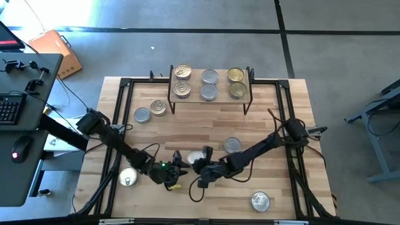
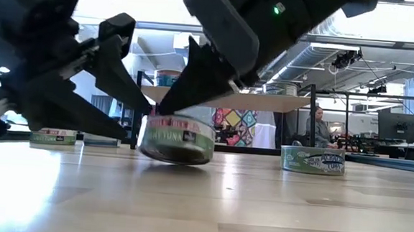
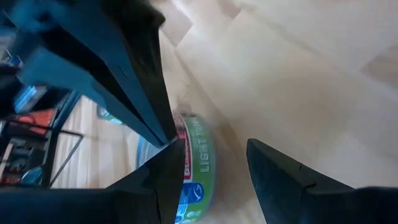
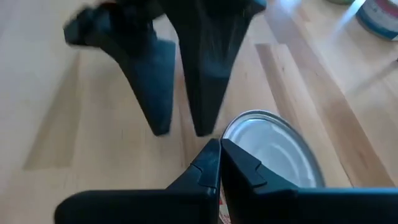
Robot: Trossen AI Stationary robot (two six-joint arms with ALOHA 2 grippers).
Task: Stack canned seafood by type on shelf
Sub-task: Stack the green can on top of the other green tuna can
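A tuna tin (image 2: 177, 137) lies tilted on the table (image 1: 206, 131) near its front middle, between both grippers; its green label reads "LIGHT TUNA". The left gripper (image 1: 177, 167) stands part open beside it, holding nothing. The right gripper (image 1: 201, 166) is closed, fingertips touching the tin's rim. Six tins sit on the shelf (image 1: 209, 85).
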